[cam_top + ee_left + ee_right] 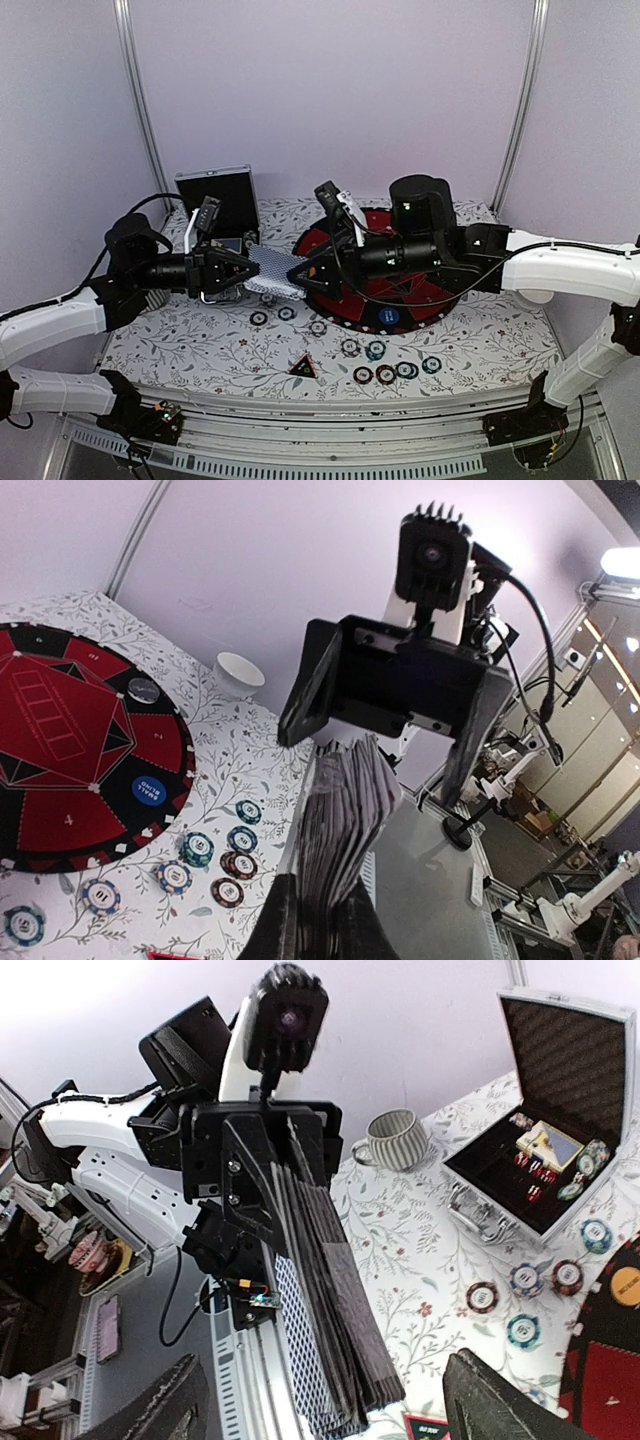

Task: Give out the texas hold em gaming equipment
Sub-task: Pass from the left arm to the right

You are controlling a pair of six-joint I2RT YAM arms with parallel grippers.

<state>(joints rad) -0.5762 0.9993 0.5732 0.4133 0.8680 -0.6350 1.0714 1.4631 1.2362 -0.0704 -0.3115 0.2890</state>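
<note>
Two hands meet left of centre: left hand point(243, 270) clamps the card deck point(275, 270) aloft; right hand point(303, 275) gapes around its far end. Handover, apparently; next, right must grip the deck and left let go.

Two claws: left claw point(248, 270), right claw point(303, 276). One card deck point(275, 270) between them. At least ten loose chips point(375, 350) on cloth point(180, 340), near side of claws. One blue button point(388, 317) on mat, one triangle point(302, 368) on cloth. One case point(217, 192) behind left claw. One mat point(378, 222). One mug point(395, 1138).
</note>
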